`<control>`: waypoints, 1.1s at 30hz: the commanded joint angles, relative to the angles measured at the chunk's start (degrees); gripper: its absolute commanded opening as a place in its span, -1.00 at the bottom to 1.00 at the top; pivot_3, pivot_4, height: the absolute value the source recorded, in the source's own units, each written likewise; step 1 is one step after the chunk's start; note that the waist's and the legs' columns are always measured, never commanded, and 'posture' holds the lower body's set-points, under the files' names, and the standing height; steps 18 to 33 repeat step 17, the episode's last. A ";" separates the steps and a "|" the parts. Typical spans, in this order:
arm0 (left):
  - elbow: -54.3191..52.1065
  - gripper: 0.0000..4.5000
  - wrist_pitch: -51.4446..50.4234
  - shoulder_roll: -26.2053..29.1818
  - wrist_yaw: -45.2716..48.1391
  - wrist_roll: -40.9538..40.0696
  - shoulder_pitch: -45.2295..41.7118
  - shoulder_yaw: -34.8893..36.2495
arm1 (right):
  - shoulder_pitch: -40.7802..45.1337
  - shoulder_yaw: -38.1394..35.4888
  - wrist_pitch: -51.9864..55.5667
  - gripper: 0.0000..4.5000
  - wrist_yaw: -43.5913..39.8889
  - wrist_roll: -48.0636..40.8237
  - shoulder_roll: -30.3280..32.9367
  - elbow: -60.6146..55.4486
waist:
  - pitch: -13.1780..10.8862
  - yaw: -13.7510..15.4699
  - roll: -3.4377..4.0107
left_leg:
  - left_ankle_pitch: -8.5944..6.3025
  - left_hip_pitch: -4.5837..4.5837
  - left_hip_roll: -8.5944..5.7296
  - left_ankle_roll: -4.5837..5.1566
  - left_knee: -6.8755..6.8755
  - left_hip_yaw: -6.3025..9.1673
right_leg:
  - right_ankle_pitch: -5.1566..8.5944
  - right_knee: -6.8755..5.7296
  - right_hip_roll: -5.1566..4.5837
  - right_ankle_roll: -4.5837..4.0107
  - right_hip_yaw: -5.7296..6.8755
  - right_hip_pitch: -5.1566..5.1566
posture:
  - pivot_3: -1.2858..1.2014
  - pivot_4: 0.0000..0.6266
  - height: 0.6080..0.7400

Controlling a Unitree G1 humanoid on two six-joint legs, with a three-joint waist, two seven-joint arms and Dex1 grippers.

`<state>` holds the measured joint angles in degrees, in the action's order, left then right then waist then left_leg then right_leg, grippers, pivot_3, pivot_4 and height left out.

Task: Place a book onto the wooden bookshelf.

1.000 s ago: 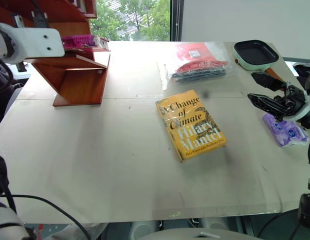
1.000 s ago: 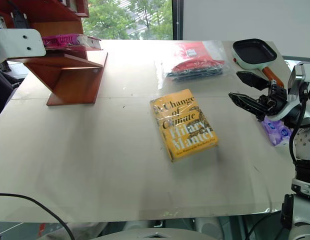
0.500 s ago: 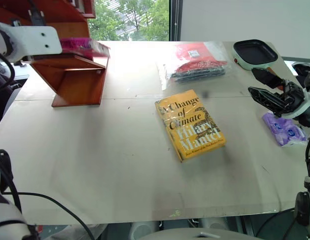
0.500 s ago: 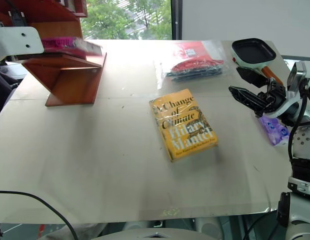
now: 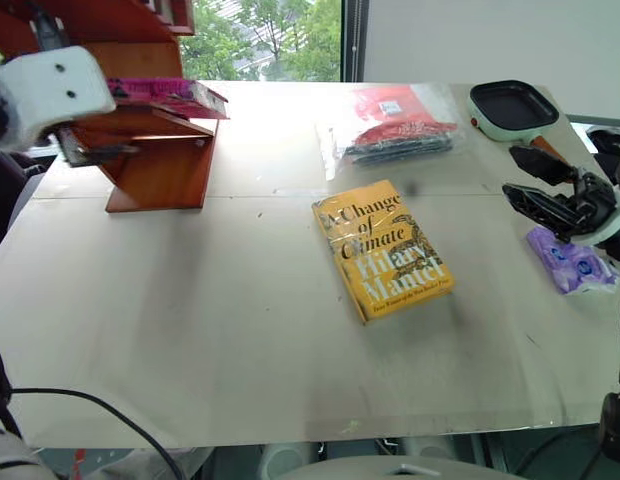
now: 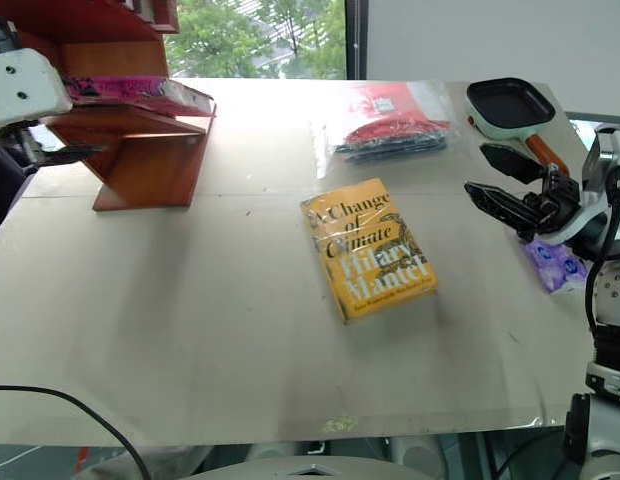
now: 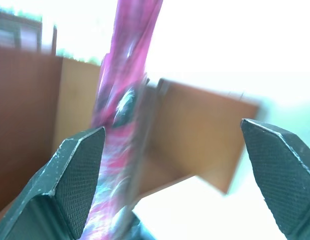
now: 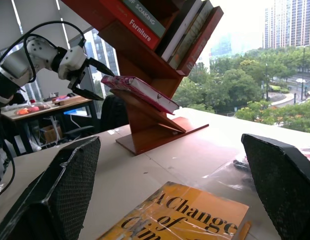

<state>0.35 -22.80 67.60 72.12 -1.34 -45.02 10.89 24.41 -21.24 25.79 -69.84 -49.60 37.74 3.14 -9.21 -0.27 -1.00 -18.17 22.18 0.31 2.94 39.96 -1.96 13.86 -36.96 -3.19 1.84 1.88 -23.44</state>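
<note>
The pink book (image 5: 170, 92) lies flat on a slanted board of the reddish-brown wooden bookshelf (image 5: 155, 170) at the table's far left, its right end jutting past the board. My left gripper (image 8: 92, 80) is open at the book's left end. In the left wrist view the book's edge (image 7: 125, 100) runs between the spread fingers, nearer one finger (image 7: 75, 175), with no pad pressing on it. My right gripper (image 5: 535, 175) hovers open over the table's right side, holding nothing.
A yellow book "A Change of Climate" (image 5: 382, 250) lies mid-table. At the back right are a plastic bag with red contents (image 5: 400, 120) and a small green pan (image 5: 512, 105). A purple packet (image 5: 568, 258) lies under the right gripper. Several books (image 8: 170, 25) stand higher on the shelf.
My left gripper has opened and let go of the pink book, drawing back a little. The book now rests on the shelf board. The right arm has stayed still.
</note>
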 commanded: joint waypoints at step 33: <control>-33.44 0.98 -8.53 -42.47 -32.95 -12.40 57.06 -3.44 | -26.90 2.63 -27.87 1.00 11.14 25.86 -3.88 2.17 | 0.59 0.68 0.09 | -0.09 -0.55 -0.02 0.07 0.15 0.08 | -0.15 -0.11 -0.12 -0.07 -0.39 0.42 | 0.03 -0.52 1.00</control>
